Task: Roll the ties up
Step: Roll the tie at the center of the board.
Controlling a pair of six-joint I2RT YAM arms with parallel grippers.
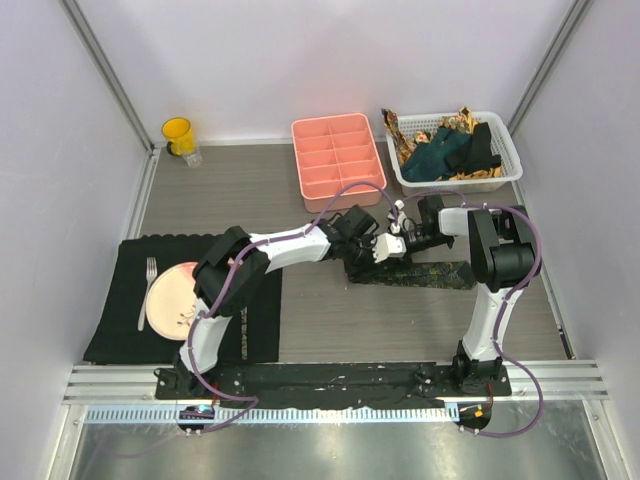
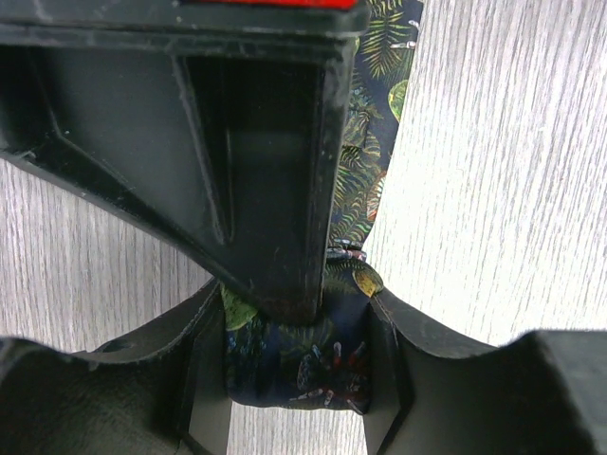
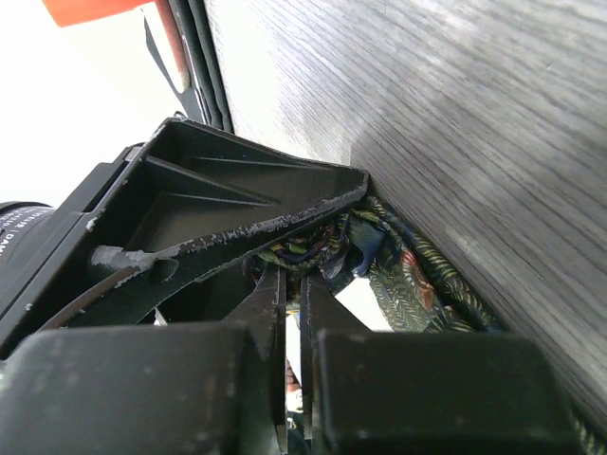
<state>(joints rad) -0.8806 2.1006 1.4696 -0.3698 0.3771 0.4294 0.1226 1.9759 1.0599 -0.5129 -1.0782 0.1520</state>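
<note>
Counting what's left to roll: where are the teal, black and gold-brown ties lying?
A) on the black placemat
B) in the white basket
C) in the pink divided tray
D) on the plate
B: the ties lie heaped together inside the white basket, at the far right of the top view.

Both arms reach to frame centre. Left claw [image 2: 299, 374] clamps the dark tie [image 2: 365, 180]; right claw [image 3: 292, 289] fully closed.

The right gripper [image 3: 294, 284], jaws together, sits just beside the crumpled patterned tie [image 3: 413, 284].
</note>
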